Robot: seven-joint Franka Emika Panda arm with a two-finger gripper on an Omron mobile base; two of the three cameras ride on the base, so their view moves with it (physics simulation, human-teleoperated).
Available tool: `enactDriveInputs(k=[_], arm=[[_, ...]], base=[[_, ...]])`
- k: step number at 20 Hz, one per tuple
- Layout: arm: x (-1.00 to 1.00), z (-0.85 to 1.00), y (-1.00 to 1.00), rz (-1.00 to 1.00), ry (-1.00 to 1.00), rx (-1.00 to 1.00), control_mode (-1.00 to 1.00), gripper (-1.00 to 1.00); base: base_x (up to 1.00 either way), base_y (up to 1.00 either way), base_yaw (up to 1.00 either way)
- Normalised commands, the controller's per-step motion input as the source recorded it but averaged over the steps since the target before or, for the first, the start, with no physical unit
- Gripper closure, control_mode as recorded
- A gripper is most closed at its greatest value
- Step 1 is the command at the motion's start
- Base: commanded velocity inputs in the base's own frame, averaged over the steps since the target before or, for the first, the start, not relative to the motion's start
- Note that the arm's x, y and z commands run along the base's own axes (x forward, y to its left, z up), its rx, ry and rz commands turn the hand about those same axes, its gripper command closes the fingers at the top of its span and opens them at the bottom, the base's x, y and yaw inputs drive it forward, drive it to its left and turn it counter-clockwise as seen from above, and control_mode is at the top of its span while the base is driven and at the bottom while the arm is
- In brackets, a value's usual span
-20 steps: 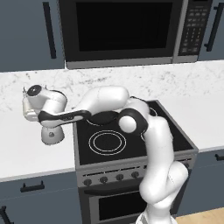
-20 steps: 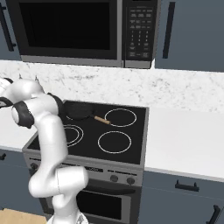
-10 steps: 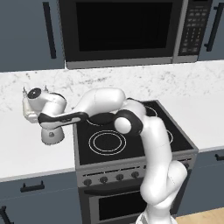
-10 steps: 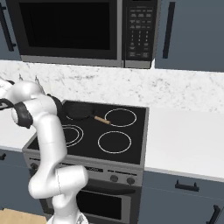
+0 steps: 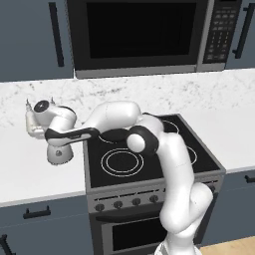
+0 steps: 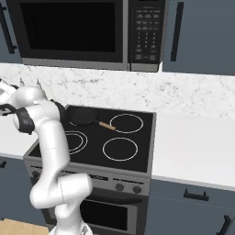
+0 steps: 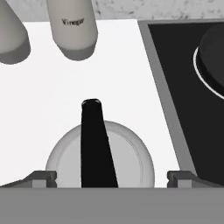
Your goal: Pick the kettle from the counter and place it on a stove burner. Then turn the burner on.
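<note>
The desk [image 5: 30,169] carries the stove [image 5: 149,172] at its 3 o'clock side. The kettle [image 7: 99,153] sits on the desk just left of the stove edge, with two bottles [image 7: 72,28] at 12 o'clock. The tool [image 7: 111,177] hangs wide above the kettle, apparently not touching it.

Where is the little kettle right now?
The kettle sits on the white counter just left of the stove, right under the open pincer, with the vinegar bottle behind it.
</note>
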Motion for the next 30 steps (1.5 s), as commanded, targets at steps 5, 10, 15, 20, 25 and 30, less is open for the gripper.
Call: enactDriveInputs(k=[5, 10, 15, 20, 25, 30], arm=[[0.03, 0.0, 0.0, 0.0, 0.0, 0.0, -1.0, 1.0], [-0.01, 0.0, -0.06, 0.0, -0.02, 0.0, -1.0, 1.0], [-0.25, 0.03, -0.37, -0.01, -0.07, 0.0, -1.0, 1.0], [-0.7, 0.12, -0.8, -0.1, -0.1, 0.01, -1.0, 1.0], [-0.5, 0.03, -1.0, -0.2, -0.1, 0.01, -1.0, 1.0], [-0.07, 0.06, -1.0, -0.25, -0.11, 0.05, -1.0, 1.0]], base=[[0.0, 0.0, 0.0], [0.0, 0.0, 0.0], [0.0, 0.0, 0.0], [0.0, 0.0, 0.0], [0.0, 0.0, 0.0], [0.0, 0.0, 0.0]])
